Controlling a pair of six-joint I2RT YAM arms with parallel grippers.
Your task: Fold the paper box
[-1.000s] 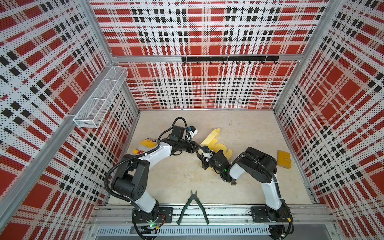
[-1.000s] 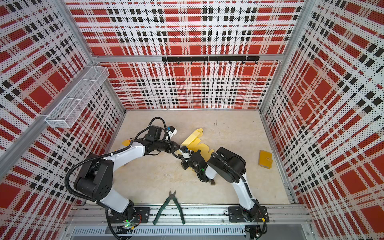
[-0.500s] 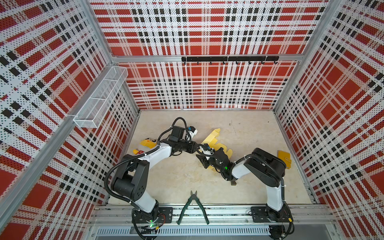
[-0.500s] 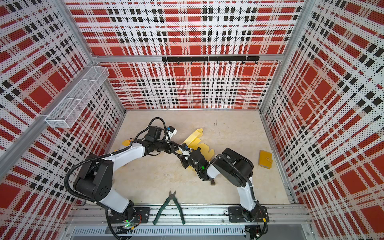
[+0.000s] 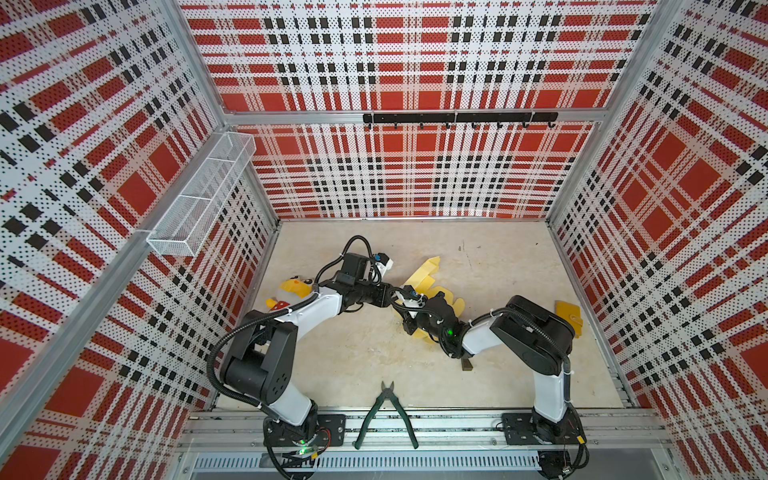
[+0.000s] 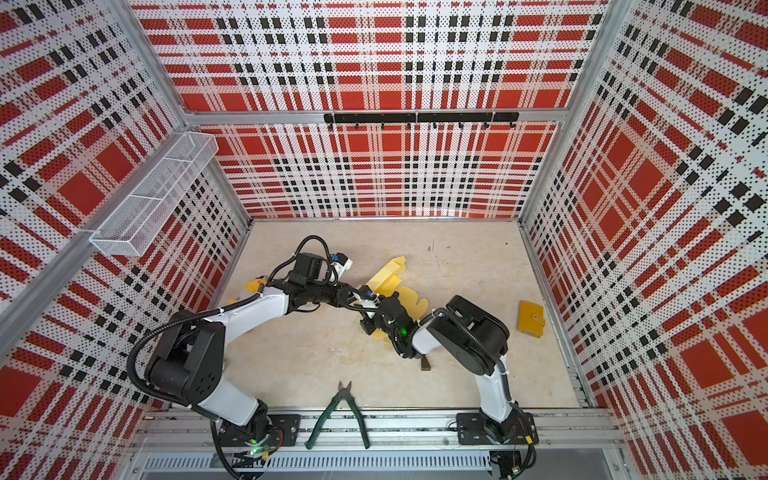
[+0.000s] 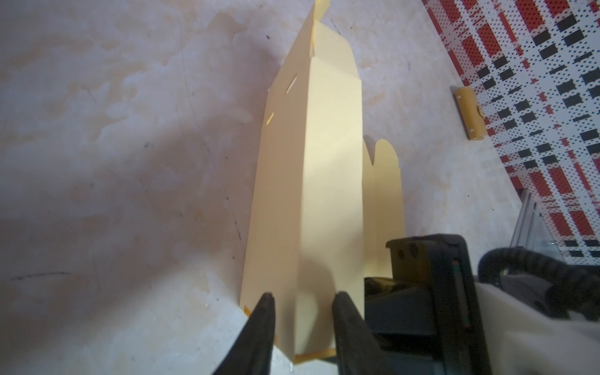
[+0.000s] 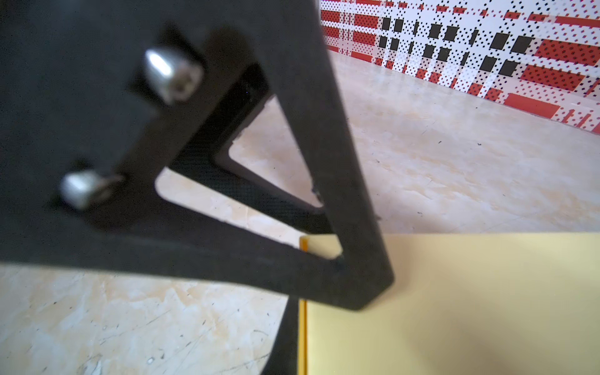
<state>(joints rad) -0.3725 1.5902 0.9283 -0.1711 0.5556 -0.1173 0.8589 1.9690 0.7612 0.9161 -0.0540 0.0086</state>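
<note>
Red, black and white plaid panels wall us in on three sides, with a wire basket [image 5: 199,199] on one wall and a black hook rail [image 5: 457,117] across the back. Below lies a pale, scuffed tabletop [image 5: 353,365]. Near its middle sits the paper box [image 5: 428,272], partly formed: one long panel is creased into a raised ridge, and scalloped flaps lie flat toward the right arm.

Our left gripper [image 7: 305,302] straddles the near end of that ridge, jaws apart with the cardboard loose between them. We judge it is placed there to pinch or steady the crease. Our right gripper [image 5: 409,324] meets the box from the other side. In its wrist view the jaws look clamped on the sheet's edge, one finger above and one beneath, likely to anchor it during the fold.

Well clear of the work are a plush toy [image 5: 291,291] by the left wall, an orange-yellow flat piece [image 5: 569,313] near the right, and green pliers [image 5: 386,411] at the front.
</note>
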